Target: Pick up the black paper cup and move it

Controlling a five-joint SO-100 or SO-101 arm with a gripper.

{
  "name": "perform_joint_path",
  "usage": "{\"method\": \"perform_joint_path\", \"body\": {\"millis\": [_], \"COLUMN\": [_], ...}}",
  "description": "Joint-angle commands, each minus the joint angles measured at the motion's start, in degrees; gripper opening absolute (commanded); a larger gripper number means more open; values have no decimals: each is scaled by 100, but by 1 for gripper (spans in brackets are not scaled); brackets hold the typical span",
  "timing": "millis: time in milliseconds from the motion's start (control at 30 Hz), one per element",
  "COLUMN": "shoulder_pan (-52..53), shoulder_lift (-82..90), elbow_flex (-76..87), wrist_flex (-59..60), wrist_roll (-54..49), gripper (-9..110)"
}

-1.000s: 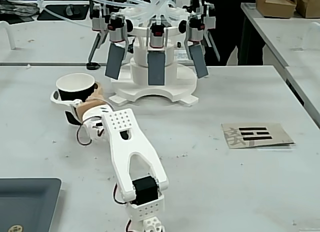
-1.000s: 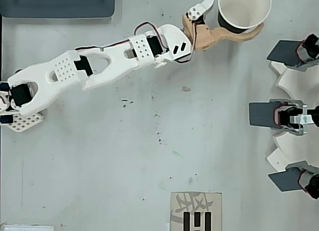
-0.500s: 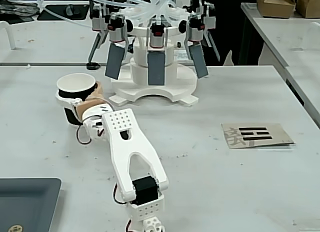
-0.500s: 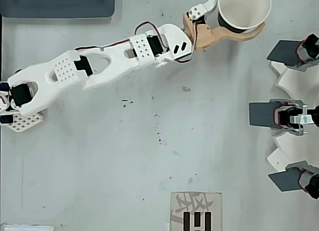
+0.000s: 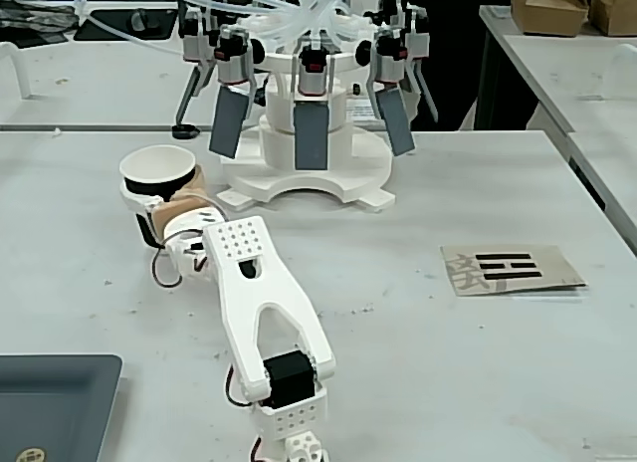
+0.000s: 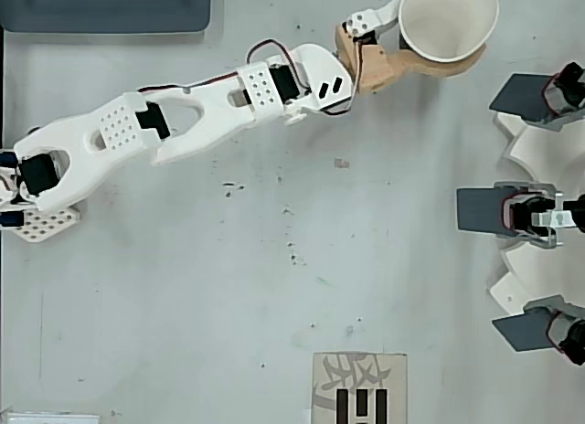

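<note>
We stretch our white arm (image 6: 183, 122) out low and nearly straight from its base. Our tan tool (image 6: 430, 54) stands with its jaws nearly closed, one finger (image 6: 370, 22) white, the other tan.

Matt paper cup (image 6: 448, 22); tan plastic gripper (image 6: 430, 36); scuffed, speckled grey table (image 6: 274, 287).

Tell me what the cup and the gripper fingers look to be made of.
The black paper cup looks like paper: matte white inside, thin rolled rim, dark outside. One of the gripper fingers looks like tan matte plastic, possibly 3D-printed; the other looks white. Exact material unclear.
</note>
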Motion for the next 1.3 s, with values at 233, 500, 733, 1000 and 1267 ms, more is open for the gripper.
{"method": "perform_joint_path", "body": {"millis": [233, 500, 733, 1000, 1267], "shoulder_pan": [62, 281, 396, 457, 659], "shoulder_lift": [1740, 3190, 4403, 5335, 6354], "elbow_flex": [1301, 3226, 4931, 6073, 7831], "wrist_flex": [-132, -624, -1090, -1310, -2013], "wrist_roll": [-185, -475, -642, -809, -888], "gripper": [8, 9, 9, 9, 10]}}
